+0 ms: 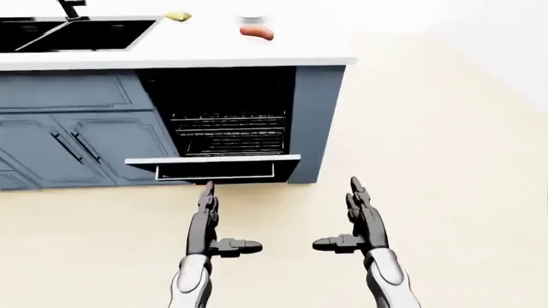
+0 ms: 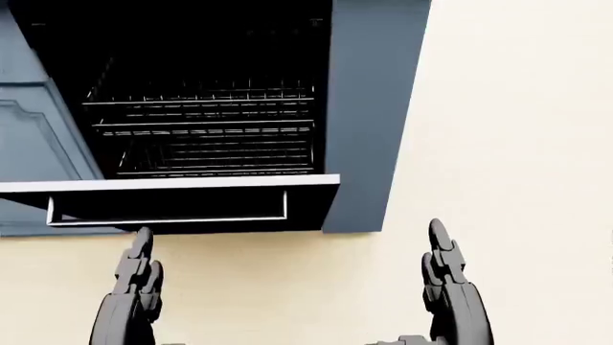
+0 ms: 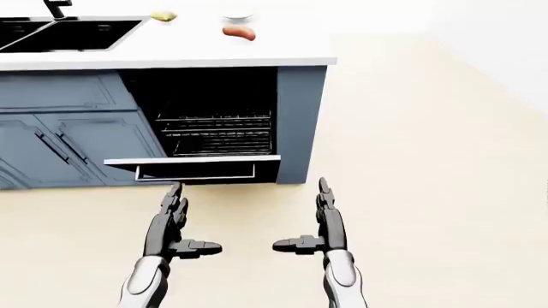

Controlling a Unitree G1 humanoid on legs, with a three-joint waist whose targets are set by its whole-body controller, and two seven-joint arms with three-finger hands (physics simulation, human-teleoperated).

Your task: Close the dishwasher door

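Observation:
The dishwasher (image 1: 227,115) is set in the blue-grey counter, its dark cavity showing wire racks (image 1: 229,133). Its door (image 1: 214,167) is tilted partly open, the edge and handle facing me. My left hand (image 1: 210,221) is open, fingers stretched out, fingertips just below the door's left part. My right hand (image 1: 358,218) is open too, lying to the right of the door and a little below it. Neither hand touches the door as far as I can see.
A white countertop (image 1: 197,48) carries a black sink (image 1: 72,33), a sausage (image 1: 257,32) and a yellow item (image 1: 177,16). Cabinet doors with handles (image 1: 77,144) stand left of the dishwasher. Beige floor (image 1: 445,160) spreads to the right.

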